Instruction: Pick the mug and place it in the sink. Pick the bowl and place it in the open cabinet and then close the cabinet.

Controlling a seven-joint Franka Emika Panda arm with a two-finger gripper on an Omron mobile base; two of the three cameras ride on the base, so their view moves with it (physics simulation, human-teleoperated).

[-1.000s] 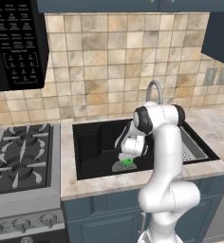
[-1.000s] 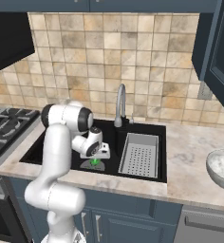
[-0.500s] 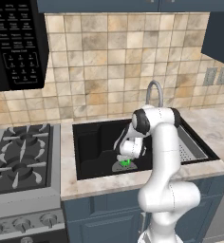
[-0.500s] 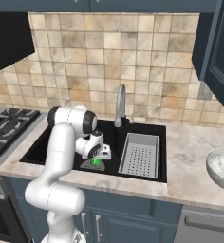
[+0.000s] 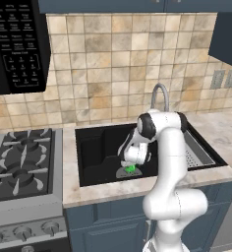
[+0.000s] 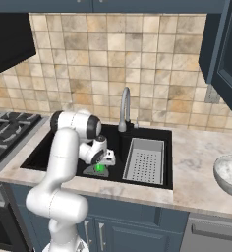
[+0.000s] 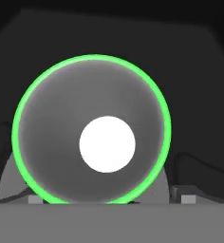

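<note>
Change since a second ago: arm and hand sit a little lower in the sink [image 5: 96, 152], with the green mug [image 5: 131, 168] now standing at the round grey drain patch; the base cameras have not shifted.
Step in hand: setting the mug down in the basin, judged from the mug standing on the black floor under the hand.
Gripper [image 6: 101, 166]: reaches down into the basin from the bent white forearm; the mug stands beneath it between wide-open fingers, so it looks let go, though the finger gap itself is too small to read in the base views.
Hand camera: looks straight down into the mug [image 7: 91, 130], its bright green rim a full ring around a grey inside with a white disc at the bottom; both fingertips show at the lower edge.
Mug versus gripper: below the hand, off-centre, upright as far as the round rim tells.
Mug versus sink: left half of the basin, near the front wall, left of the grey perforated tray [image 6: 145, 159] and in front of the tap [image 6: 124, 108].
Doing it well: keep the fingers wide open, then lift straight up clear of the rim.
Bowl [image 6: 229, 173]: waits on the counter at right, well apart.
</note>
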